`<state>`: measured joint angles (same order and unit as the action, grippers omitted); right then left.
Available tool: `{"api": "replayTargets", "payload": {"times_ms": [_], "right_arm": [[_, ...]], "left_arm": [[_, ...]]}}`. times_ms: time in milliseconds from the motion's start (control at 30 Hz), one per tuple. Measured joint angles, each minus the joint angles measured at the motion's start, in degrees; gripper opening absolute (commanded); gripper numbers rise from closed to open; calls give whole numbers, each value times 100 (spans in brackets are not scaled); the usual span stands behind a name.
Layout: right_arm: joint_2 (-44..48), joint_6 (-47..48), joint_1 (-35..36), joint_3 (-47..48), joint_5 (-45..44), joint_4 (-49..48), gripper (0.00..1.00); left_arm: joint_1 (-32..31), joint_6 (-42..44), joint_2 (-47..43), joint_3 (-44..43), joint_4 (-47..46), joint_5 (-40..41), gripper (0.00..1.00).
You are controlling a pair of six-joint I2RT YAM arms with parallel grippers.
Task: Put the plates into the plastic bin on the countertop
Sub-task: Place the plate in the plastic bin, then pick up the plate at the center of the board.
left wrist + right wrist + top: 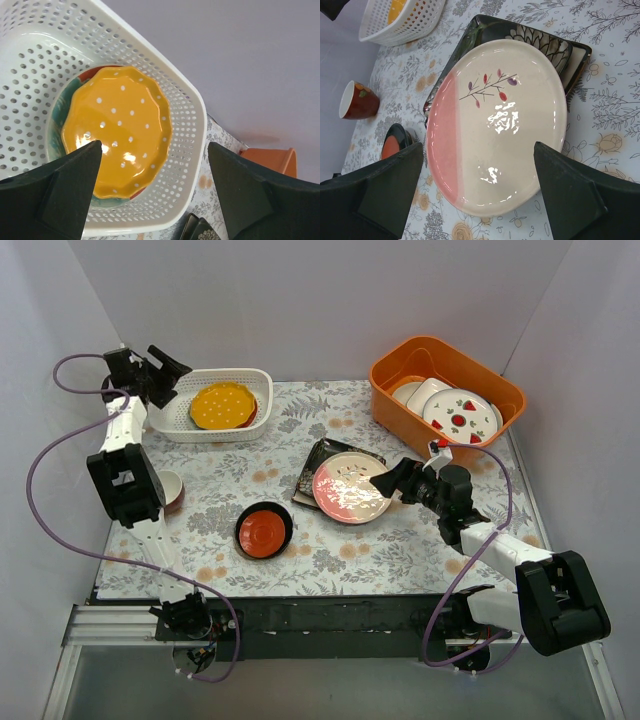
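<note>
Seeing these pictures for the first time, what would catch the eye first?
Probably the bright yellow dotted plate lying in the white bin at the far left. Next, the pink-and-cream plate in the middle, resting on a dark square plate, with the right tool open at its edge. The orange tub at the far right also stands out.

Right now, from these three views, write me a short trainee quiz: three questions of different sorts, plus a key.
1. True or false: the yellow dotted plate lies inside the plastic bin.
2. The pink plate rests on: A the dark square plate; B the orange tub; C the red cup.
3. Which gripper is nearest the pink plate?
Key: 1 true; 2 A; 3 right gripper.
</note>
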<state>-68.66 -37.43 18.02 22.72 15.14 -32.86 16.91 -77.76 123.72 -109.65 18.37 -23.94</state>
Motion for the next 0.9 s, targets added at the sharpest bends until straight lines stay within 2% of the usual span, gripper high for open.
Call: {"api": "replayTargets", "payload": {"times_ms": [233, 600, 900], "right_arm": [[0, 181, 0, 35, -155, 348, 98], [-55, 367, 0, 173, -476, 824, 98], [-470, 466, -22, 201, -577, 938, 98]], "left_arm": [[-234, 55, -256, 142, -85, -68, 87], [-1290, 345, -428, 317, 26, -37, 85], [-1978, 494, -925, 332, 267, -101, 85]]}}
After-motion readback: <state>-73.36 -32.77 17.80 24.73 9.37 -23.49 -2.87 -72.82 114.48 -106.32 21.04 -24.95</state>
